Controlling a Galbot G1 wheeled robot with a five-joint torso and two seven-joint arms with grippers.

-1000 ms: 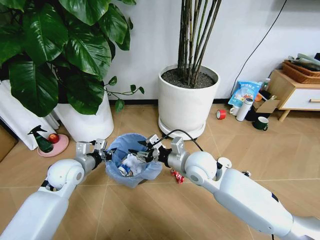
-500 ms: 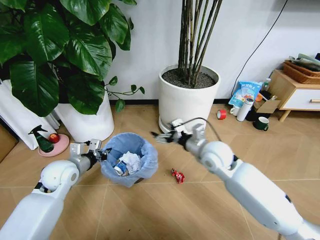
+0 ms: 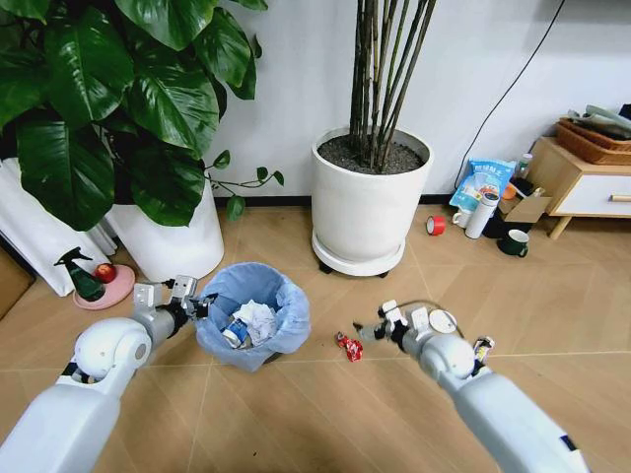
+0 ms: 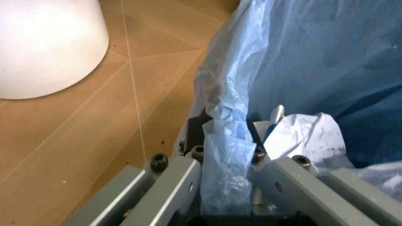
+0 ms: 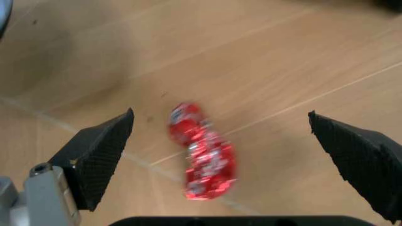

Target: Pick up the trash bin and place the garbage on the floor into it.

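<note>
**Bin held at its rim, red wrapper under the other gripper**

The trash bin (image 3: 251, 313) stands on the wooden floor (image 3: 296, 414) in front of the two white plant pots, its light blue bag (image 4: 229, 155) folded over the rim. Inside it lie a crumpled white paper wad (image 3: 260, 319) and a small blue-white carton (image 3: 233, 333). The left gripper (image 3: 201, 306) is at the bin's left edge, clamped on the rim; in the left wrist view its fingers (image 4: 182, 183) pinch the bag and the dark rim between them.

Just to the right of the bin, apart from it, a red wrapper (image 3: 349, 346) lies on the floor. The right gripper (image 3: 373, 330) is low, just beside the wrapper, with its fingers spread wide; the right wrist view shows the wrapper (image 5: 202, 153) between the two dark pads (image 5: 100, 153), touched by neither.

Farther right, near the right arm, a white disc (image 3: 443, 321) rests on the floor. A red tape roll (image 3: 436, 226) and a blue snack bag (image 3: 483, 183) sit by the wall, well apart from the bin
</note>
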